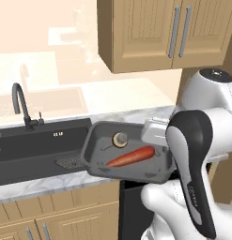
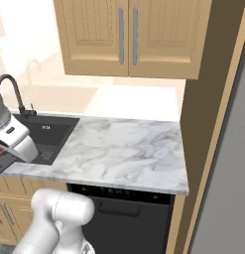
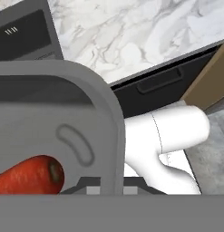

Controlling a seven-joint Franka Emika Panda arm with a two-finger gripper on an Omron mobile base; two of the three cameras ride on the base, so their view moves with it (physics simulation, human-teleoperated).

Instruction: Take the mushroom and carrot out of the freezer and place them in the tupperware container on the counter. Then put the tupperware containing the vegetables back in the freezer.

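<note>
The tupperware container (image 1: 96,159) hangs tilted in the air over the counter's front edge, next to the sink. In it lie the orange-red carrot (image 1: 131,157) and the small round mushroom (image 1: 119,139). My gripper (image 1: 157,137) is shut on the tub's right rim. In the hand view the grey rim (image 3: 111,118) runs down between my fingertips, my gripper (image 3: 111,186) closed on it, and the carrot (image 3: 27,176) lies inside at the lower left. The freezer (image 2: 228,178) is the grey face at the far right. The white marble counter (image 2: 124,146) lies below.
A black sink (image 1: 37,145) with a dark faucet (image 1: 19,105) sits left of the tub. A black dishwasher (image 2: 129,213) is under the counter. Wood wall cabinets (image 2: 129,34) hang above, and a tall wood panel (image 2: 208,124) stands beside the freezer.
</note>
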